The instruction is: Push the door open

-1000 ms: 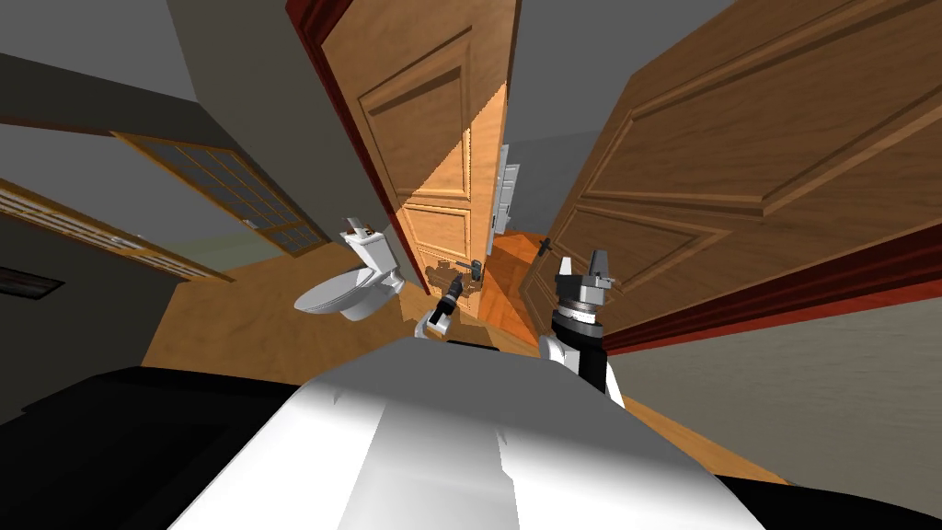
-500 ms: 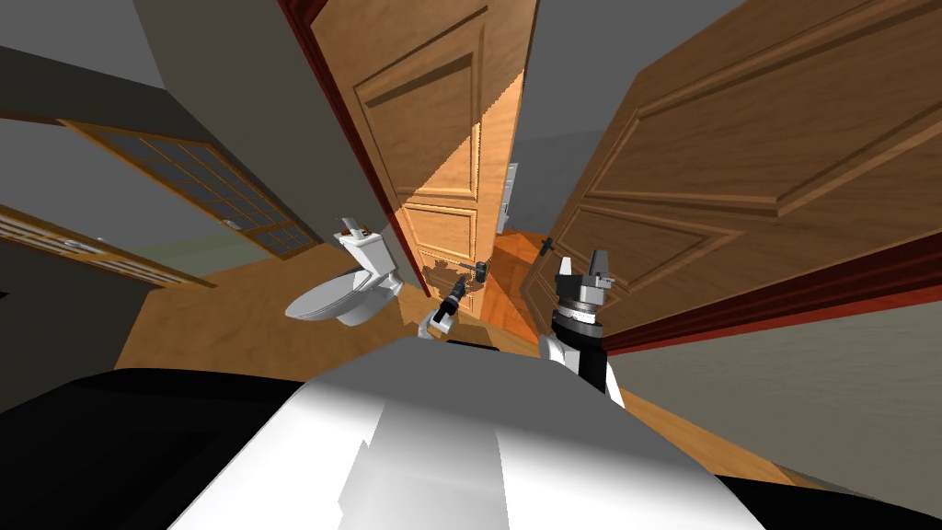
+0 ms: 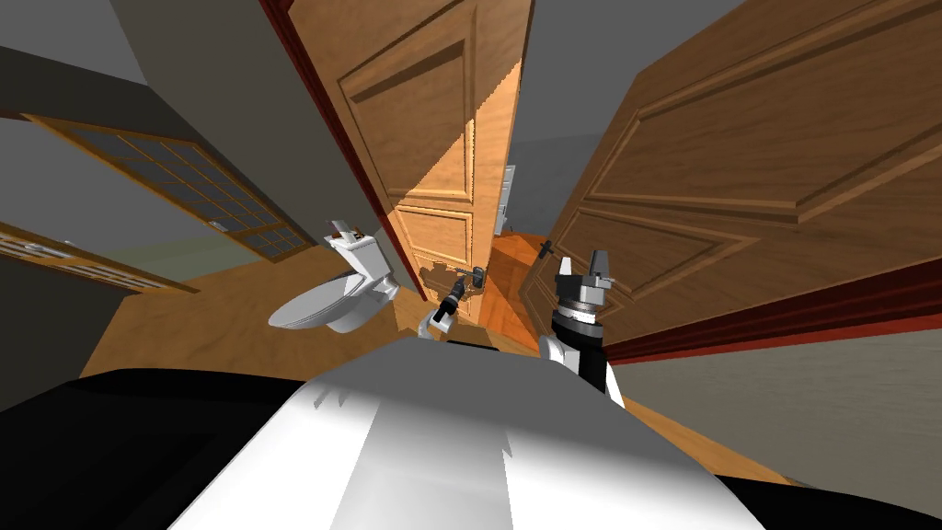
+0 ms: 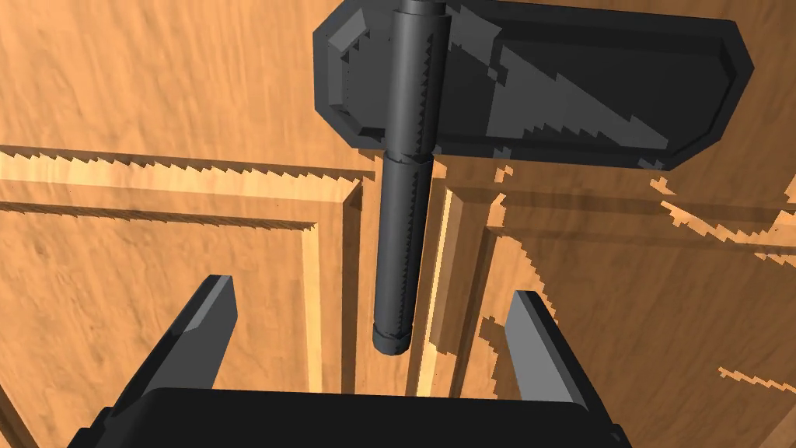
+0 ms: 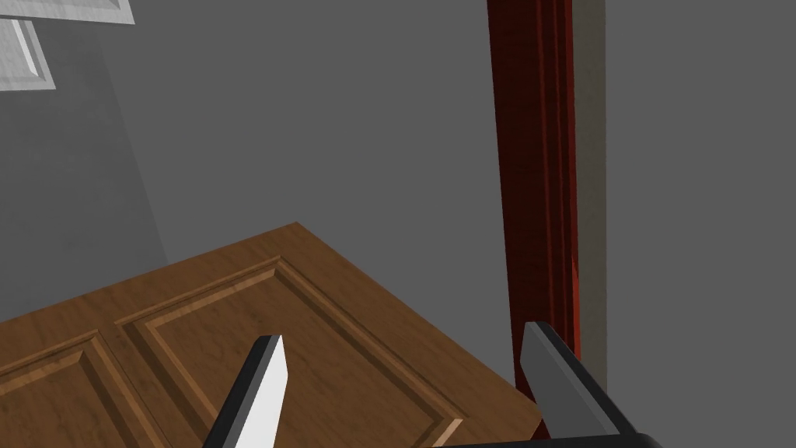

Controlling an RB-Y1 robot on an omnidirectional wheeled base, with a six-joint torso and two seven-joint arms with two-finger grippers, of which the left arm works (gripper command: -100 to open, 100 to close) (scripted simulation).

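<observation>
A light orange panelled door [image 3: 432,138] stands partly open ahead, hinged on a dark red frame [image 3: 317,101]. Its dark lever handle [image 4: 400,233] hangs from a dark plate [image 4: 544,93]. My left gripper [image 4: 373,327] is open right at the door's face. The lever lies between the fingers [image 4: 206,327] and touches neither. In the head view the left gripper [image 3: 453,293] sits just below the handle [image 3: 478,272]. My right gripper [image 3: 581,267] is held up, open and empty, in front of a darker brown door [image 3: 736,156].
The brown door on the right carries its own small handle [image 3: 545,247]. A white toilet [image 3: 331,290] stands on the wood floor to the left, near the frame. A narrow gap [image 3: 515,230] between the two doors shows floor and a grey wall beyond.
The things at the left of the head picture have slid further left, so I have turned or moved. The light door's free edge leans a little further right. My left gripper stays at the handle.
</observation>
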